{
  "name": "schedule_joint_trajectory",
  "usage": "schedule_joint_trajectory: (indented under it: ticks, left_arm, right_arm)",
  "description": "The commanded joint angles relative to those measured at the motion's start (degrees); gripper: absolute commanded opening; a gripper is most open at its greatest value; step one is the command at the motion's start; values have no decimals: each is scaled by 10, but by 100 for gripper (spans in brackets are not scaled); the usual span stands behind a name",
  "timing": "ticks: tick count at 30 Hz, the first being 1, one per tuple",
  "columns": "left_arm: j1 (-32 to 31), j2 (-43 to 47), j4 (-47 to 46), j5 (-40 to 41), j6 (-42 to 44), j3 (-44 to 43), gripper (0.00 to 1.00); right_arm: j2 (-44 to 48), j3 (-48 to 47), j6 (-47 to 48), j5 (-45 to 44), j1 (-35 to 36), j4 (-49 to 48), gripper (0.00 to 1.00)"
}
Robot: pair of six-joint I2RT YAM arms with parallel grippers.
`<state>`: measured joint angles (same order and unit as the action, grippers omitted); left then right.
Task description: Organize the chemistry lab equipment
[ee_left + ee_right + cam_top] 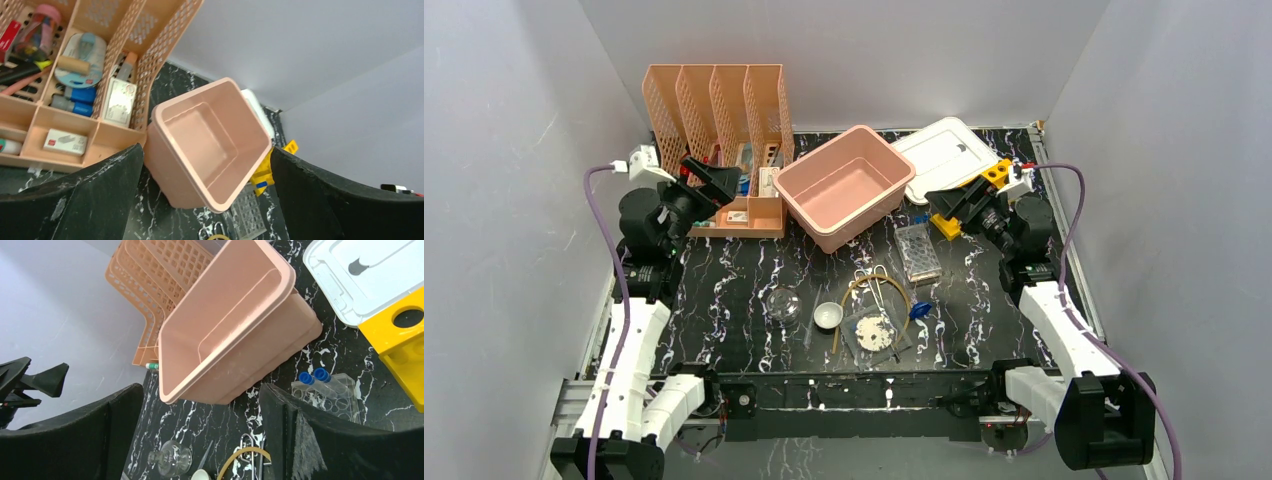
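Note:
The lab items lie in the middle of the table: a clear glass flask (pixel 782 303) (pixel 172 457), a small white bowl (pixel 828 316), a yellow rubber tube (pixel 894 288) (pixel 245 455) looped over metal tweezers (pixel 871 285), a glass dish (pixel 875 330) with pale powder and a blue clip (pixel 919 310). Behind them lies a clear tube rack (pixel 918 250) (pixel 330 392) holding blue-capped tubes, with a yellow rack (pixel 946 224) (pixel 400 340) beside it. My left gripper (pixel 721 185) (pixel 205 150) hangs open at the back left. My right gripper (pixel 952 203) (pixel 200 387) hangs open by the yellow rack. Both hold nothing.
A pink plastic tub (pixel 844 185) (pixel 210 145) (pixel 235 325) stands at the back centre, its white lid (pixel 949 155) (pixel 365 275) lying to its right. The peach mesh file holder (pixel 724 130) (pixel 75 75) with stationery fills the back left. Grey walls enclose the table.

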<state>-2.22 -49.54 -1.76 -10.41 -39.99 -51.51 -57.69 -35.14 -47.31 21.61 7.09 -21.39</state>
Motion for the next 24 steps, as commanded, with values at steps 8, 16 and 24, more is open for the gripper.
schedule_joint_trajectory:
  ticks: [8,16,24]
  left_arm:
    - [2,-20,46,20,31,-3,95]
    - [1,-44,37,-1,0,11,96]
    - [-14,-138,143,-46,85,-68,78]
  right_arm:
    - [-4,-7,-51,11,-2,-59,74]
    - [-7,-12,-67,67,-28,-69,60]
    - [-137,-232,250,-259,191,345,98]
